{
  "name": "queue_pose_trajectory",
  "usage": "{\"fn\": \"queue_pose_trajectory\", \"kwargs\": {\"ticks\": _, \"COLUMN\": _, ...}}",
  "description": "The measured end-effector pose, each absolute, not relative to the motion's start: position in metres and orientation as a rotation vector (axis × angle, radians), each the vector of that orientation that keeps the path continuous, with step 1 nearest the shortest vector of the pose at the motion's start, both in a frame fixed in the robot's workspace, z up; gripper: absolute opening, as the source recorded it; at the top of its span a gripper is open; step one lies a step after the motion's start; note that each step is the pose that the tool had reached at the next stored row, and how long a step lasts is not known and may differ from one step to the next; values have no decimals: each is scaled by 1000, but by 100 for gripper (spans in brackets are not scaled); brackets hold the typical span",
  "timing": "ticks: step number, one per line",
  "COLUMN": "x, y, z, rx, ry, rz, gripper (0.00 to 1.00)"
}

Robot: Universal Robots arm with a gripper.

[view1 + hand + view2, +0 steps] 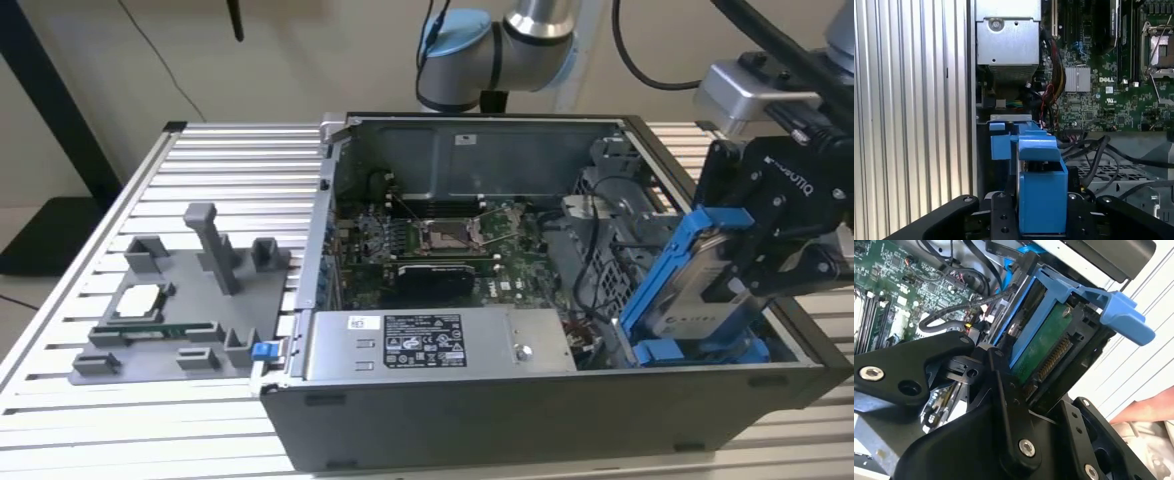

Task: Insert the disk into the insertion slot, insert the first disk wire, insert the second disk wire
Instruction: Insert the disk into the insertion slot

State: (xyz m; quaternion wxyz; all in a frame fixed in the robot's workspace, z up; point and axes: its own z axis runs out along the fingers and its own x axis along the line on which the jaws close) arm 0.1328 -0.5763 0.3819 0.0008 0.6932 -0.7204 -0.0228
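My gripper (750, 268) is shut on the disk (694, 285), a silver drive in a bright blue carrier frame. It holds the disk tilted on edge over the open computer case's side at the exterior view's right. The disk's lower end reaches down to the blue drive bay, the insertion slot (607, 265). In both wrist views the black fingers (1000, 371) clamp the blue carrier (1040, 190) from both sides; the disk's green board and connector (1046, 357) face outward. Loose black disk wires (1093, 156) lie beside the bay.
The open case (534, 420) holds a motherboard (441, 240) and a grey labelled power-supply box (441, 342). A grey fixture with small parts (174, 310) lies on the slatted table (80, 300). What looks like a person's hand (1149, 410) is in the background of the second wrist view.
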Motion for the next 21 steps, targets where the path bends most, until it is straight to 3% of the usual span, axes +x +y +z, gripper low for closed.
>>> {"fn": "queue_pose_trajectory", "kwargs": {"ticks": 7, "x": 133, "y": -576, "z": 381, "rx": 2176, "ry": -2262, "rz": -72, "gripper": 0}}
{"fn": "queue_pose_trajectory", "kwargs": {"ticks": 8, "x": 133, "y": -576, "z": 381, "rx": 2176, "ry": -2262, "rz": -72, "gripper": 100}}
{"fn": "queue_pose_trajectory", "kwargs": {"ticks": 21, "x": 133, "y": -576, "z": 381, "rx": 2176, "ry": -2262, "rz": -72, "gripper": 100}}
